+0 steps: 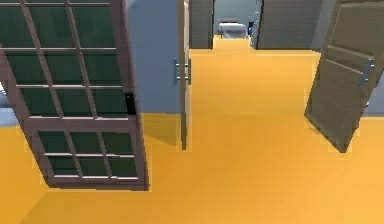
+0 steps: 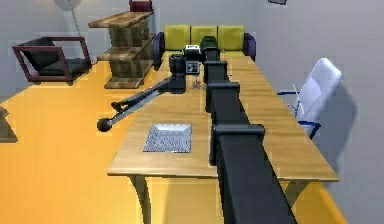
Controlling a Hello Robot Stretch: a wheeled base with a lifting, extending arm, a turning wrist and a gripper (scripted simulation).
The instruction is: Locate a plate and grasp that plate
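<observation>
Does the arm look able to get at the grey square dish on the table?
Probably yes: the dish lies on open tabletop close beside the arm, with nothing over it.

Forward: near glazed door (image 1: pixel 80 95); side: above table (image 2: pixel 272 122).

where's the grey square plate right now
The grey square plate lies low in the arm side view, on the wooden table near its closest edge, left of the arm.
</observation>
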